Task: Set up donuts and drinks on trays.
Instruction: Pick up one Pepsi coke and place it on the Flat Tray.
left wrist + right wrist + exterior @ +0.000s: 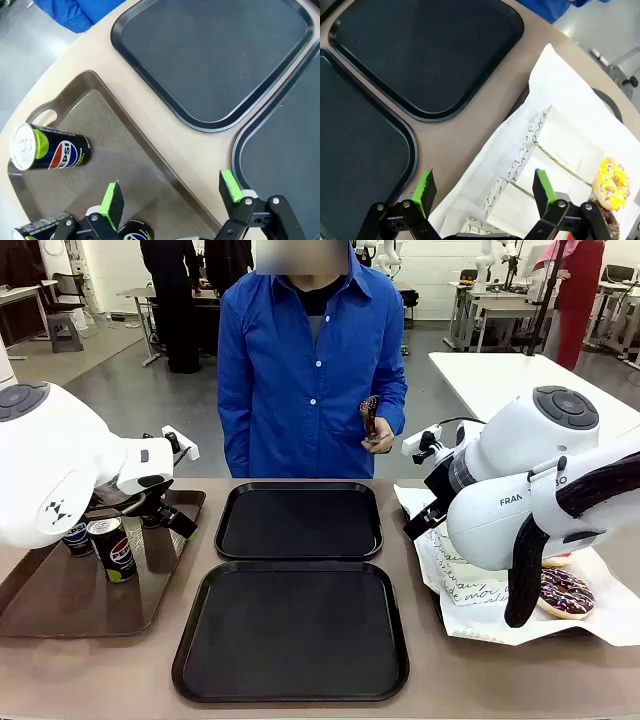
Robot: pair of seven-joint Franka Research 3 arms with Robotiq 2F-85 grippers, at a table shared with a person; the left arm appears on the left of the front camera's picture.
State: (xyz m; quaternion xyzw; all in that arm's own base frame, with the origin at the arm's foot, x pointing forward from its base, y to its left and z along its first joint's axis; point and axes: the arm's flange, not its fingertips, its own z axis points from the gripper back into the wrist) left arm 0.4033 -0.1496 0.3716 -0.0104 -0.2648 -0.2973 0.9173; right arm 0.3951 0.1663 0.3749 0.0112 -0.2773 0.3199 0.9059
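The left hand (171, 194) and right hand (485, 192) hang wide open, empty. The cans (50, 152) on the brown tray (117, 132) look rigid and slippery: take them mid-body. The donuts (613, 182) seem soft: pinch gently at the sleeve (560, 145).

Robot: the left arm (45, 470) has a glossy white rounded shell, a grey round joint cap and a small black mark on its side. The right arm (520, 495) has a matching white shell and grey cap, black "FRAN" lettering and a thick black cable (525, 575) alongside. The left claw (170, 192) and right claw (484, 187) have black linkages, silver screws and green pads (114, 197). Person: blue button-front shirt (300, 370), dark collar beneath.
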